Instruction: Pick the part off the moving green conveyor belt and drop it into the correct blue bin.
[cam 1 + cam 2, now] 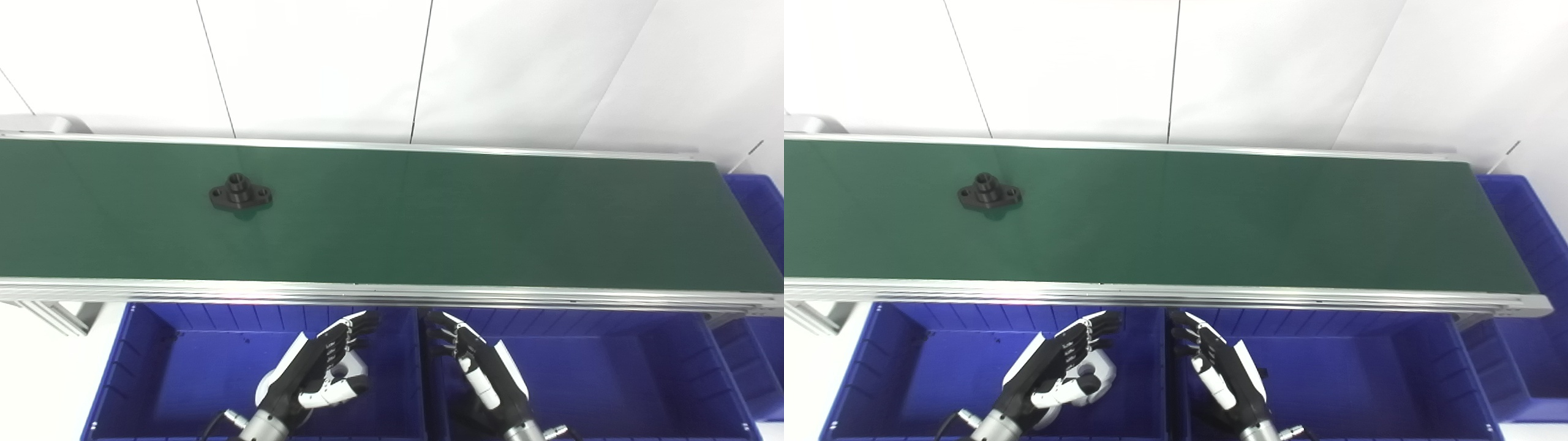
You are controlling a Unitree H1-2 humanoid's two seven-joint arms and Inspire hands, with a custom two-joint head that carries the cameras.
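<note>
Black metal, by the look of it: the part (240, 195) sits alone on the green belt (429, 220), well left of centre and far from both hands. The left hand (321, 364) and right hand (474, 364) hover over the blue bins (147, 343), fingers spread, holding nothing. I'd call it heavy, stiff and a bit slick, so pinch the raised middle collar or grip across the flat flange.
</note>
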